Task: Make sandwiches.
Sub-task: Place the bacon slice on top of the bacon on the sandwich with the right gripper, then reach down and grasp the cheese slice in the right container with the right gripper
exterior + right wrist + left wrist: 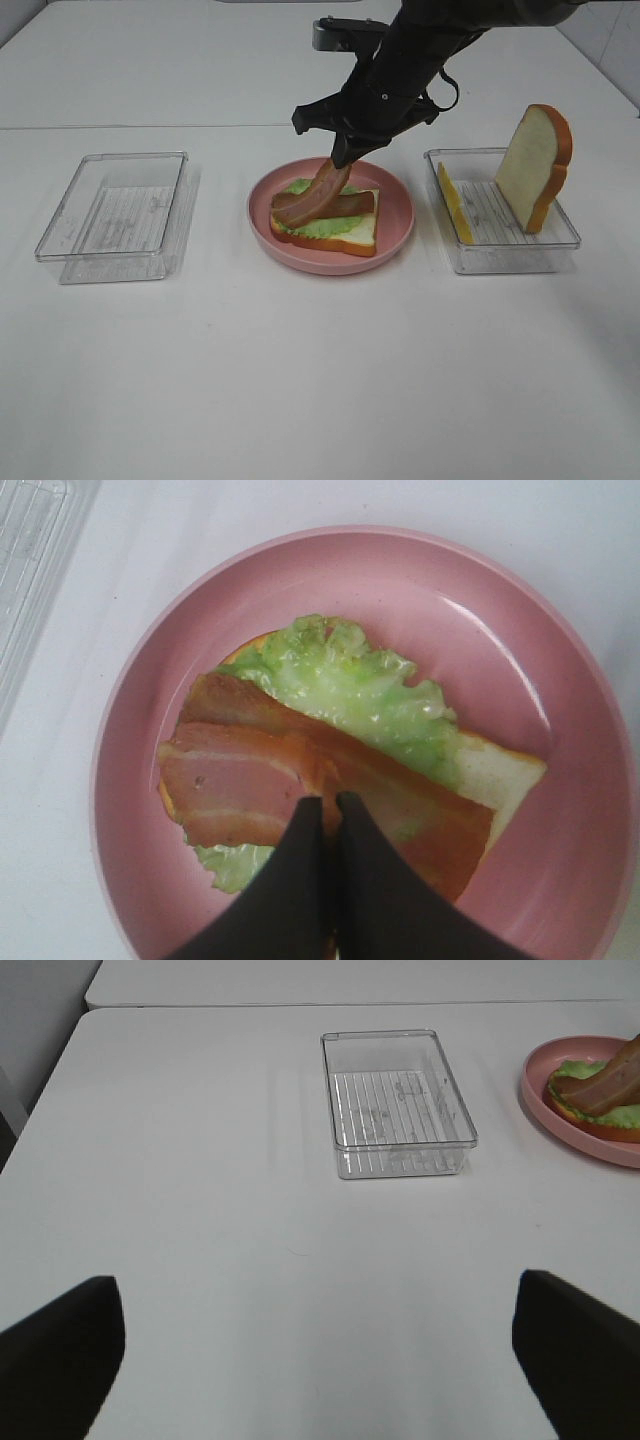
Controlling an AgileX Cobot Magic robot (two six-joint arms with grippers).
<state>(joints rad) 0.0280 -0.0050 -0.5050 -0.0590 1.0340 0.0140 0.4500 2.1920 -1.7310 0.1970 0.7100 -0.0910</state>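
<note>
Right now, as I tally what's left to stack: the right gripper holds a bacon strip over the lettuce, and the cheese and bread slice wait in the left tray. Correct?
Wrong tray. The cheese and bread slice wait in the right tray, as the exterior high view shows. The right gripper does hold a bacon strip over the lettuce.
</note>
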